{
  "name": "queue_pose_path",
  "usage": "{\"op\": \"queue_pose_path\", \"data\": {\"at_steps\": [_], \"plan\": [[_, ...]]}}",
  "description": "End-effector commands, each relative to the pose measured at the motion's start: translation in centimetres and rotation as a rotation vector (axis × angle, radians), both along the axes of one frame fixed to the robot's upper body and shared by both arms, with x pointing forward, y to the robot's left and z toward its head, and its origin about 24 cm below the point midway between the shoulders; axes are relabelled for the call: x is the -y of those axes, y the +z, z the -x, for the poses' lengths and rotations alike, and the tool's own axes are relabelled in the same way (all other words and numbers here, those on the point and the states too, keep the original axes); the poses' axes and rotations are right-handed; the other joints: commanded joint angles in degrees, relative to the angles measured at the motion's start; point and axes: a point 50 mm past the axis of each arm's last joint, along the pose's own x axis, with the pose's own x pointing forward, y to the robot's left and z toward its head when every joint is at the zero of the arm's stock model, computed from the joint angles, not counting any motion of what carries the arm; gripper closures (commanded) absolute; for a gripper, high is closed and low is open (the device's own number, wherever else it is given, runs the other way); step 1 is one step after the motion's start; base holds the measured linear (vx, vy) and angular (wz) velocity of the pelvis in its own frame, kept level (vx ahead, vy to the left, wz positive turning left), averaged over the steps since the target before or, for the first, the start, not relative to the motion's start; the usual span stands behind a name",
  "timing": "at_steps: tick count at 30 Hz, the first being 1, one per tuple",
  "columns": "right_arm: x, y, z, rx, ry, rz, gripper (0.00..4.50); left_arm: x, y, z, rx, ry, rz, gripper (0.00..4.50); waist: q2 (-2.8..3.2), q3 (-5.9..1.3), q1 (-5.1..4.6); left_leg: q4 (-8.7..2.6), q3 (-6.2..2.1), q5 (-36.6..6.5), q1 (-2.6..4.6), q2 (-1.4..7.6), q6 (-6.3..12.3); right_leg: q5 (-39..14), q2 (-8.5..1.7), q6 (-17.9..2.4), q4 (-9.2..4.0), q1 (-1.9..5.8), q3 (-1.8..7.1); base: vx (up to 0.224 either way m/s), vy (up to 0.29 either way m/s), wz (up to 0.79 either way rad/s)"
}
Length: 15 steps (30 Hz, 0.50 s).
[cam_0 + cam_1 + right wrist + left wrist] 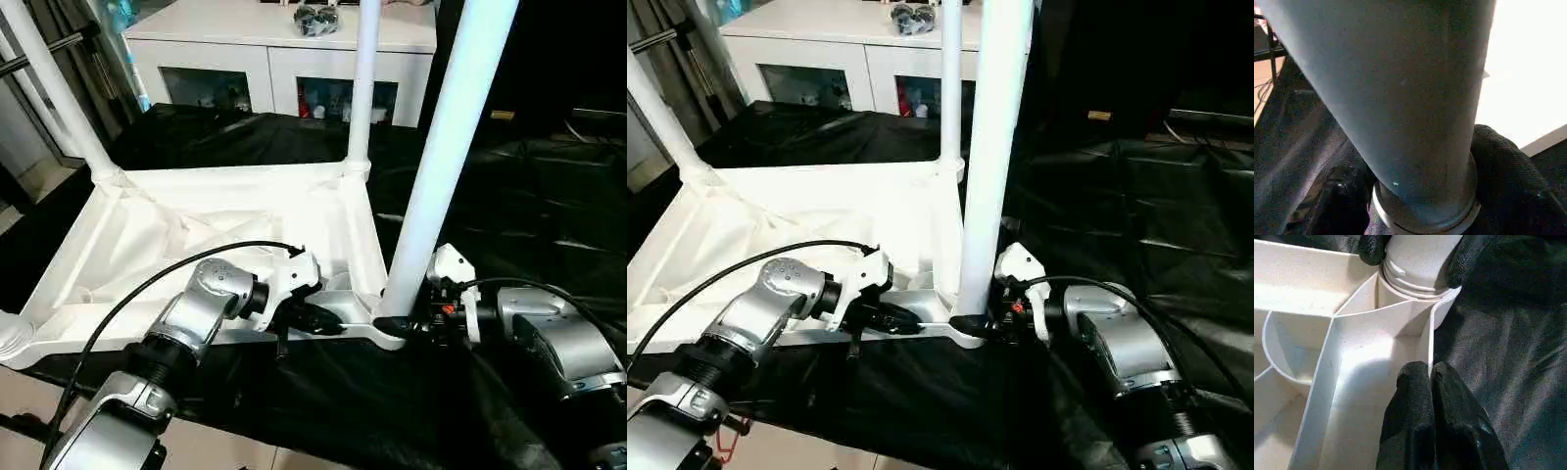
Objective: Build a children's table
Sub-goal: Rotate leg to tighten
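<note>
- We are seating the near-right leg (pixel 446 147) in the upturned tabletop (pixel 235 211) — our right gripper (pixel 1415 254) is wrapped around its base at the corner socket (pixel 1418 284).
- Our left gripper (pixel 1432 382), pinched shut on the tabletop's rim just beside that socket, steadies it — next, we judge, twist or press the leg home.

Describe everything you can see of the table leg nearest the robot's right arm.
The nearest leg is a long, smooth white tube, plastic by its look, widening upward. It stands nearly upright, leaning slightly, its ringed base seated in the near corner socket of the upturned tabletop. The right end effector has its black fingers around that base.
</note>
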Motion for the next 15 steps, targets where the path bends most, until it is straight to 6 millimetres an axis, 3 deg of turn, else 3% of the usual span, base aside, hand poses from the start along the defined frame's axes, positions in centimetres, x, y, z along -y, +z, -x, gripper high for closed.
{"op": "queue_pose_path", "data": {"at_steps": [1, 4, 5, 6, 7, 8, 9, 11, 13, 15], "plan": [[-3.2, -1.3, 1.6, -0.087, 0.178, -0.059, 1.98, 0.4, -0.2, -0.4, 0.020, 0.078, -0.017, 4.50, -0.77, -2.73, -0.04, -3.14, 0.27, -8.7, -0.18, 0.94, 4.09, -8.0, -2.69, -14.2, -3.86, 2.88, 1.64, 0.000, 0.000, 0.00], [-3.7, -1.9, 0.9, -0.049, 0.059, -0.053, 1.98, 0.7, -0.3, -1.0, 0.040, 0.173, -0.015, 4.50, -0.75, -2.47, -0.12, -3.36, 0.26, -10.2, -0.16, 0.90, 3.68, -10.5, -2.74, -13.9, -4.21, 2.80, 1.56, 0.000, 0.000, 0.00], [-3.9, -2.3, 0.4, -0.024, -0.007, -0.041, 1.98, 1.0, -0.3, -1.3, 0.047, 0.216, -0.007, 4.50, -0.83, -2.18, -0.42, -3.63, 0.20, -12.9, 0.11, 0.79, 2.35, -15.8, -2.86, -12.7, -4.78, 2.55, 1.57, 0.000, 0.000, 0.00], [-4.1, -2.6, 0.0, -0.014, -0.068, -0.033, 1.99, 1.2, -0.3, -1.5, 0.049, 0.243, -0.001, 4.50, -0.80, -2.06, -0.58, -3.68, 0.21, -14.0, 0.24, 0.71, 1.99, -17.9, -2.83, -12.2, -4.99, 2.38, 1.58, 0.000, 0.000, 0.00], [-4.5, -3.5, -1.1, 0.000, -0.237, -0.007, 1.99, 2.1, -0.2, -2.0, 0.056, 0.319, 0.018, 4.50, -0.80, -1.90, -0.92, -3.82, 0.16, -15.3, 0.30, 0.62, 1.04, -21.4, -2.88, -11.2, -5.29, 2.13, 1.65, 0.000, 0.000, 0.00], [-4.7, -3.9, -1.5, -0.001, -0.307, 0.005, 1.99, 2.6, -0.1, -2.3, 0.058, 0.351, 0.026, 4.50, -0.28, -1.77, -1.43, -4.03, -0.24, -17.2, 0.40, 0.32, -0.28, -25.9, -2.84, -9.5, -5.50, 2.13, 1.31, 0.000, 0.000, 0.00], [-5.0, -4.3, -1.7, -0.004, -0.356, 0.012, 1.99, 3.1, -0.1, -2.4, 0.058, 0.372, 0.033, 4.50, -0.52, -1.80, -1.81, -4.11, -0.34, -17.9, 0.39, 0.25, -0.54, -27.4, -2.80, -8.6, -5.74, 2.19, 1.22, 0.000, 0.000, 0.00], [-6.1, -4.7, -2.0, -0.014, -0.423, 0.003, 1.99, 4.4, 0.0, -2.7, 0.070, 0.408, 0.045, 4.50, -0.74, -1.80, -2.42, -4.17, -0.56, -19.0, 0.43, 0.07, -0.27, -29.3, -2.64, -6.7, -6.20, 2.03, 1.21, 0.000, 0.000, 0.00], [-6.9, -4.9, -2.3, -0.015, -0.494, 0.006, 1.99, 5.2, 0.0, -2.6, 0.068, 0.406, 0.051, 4.50, -0.73, -1.85, -2.70, -4.19, -0.49, -19.5, 0.54, 0.03, 0.39, -29.1, -2.64, -6.7, -6.36, 1.74, 1.33, 0.000, 0.000, 0.00], [-7.9, -5.2, -2.8, -0.023, -0.563, 0.019, 1.99, 6.2, 0.1, -2.4, 0.075, 0.368, 0.056, 4.50, -0.68, -2.02, -3.11, -4.27, -0.58, -19.1, 0.20, 0.02, 0.64, -27.8, -2.71, -7.1, -6.20, 1.86, 1.36, 0.000, 0.000, 0.00]]}}
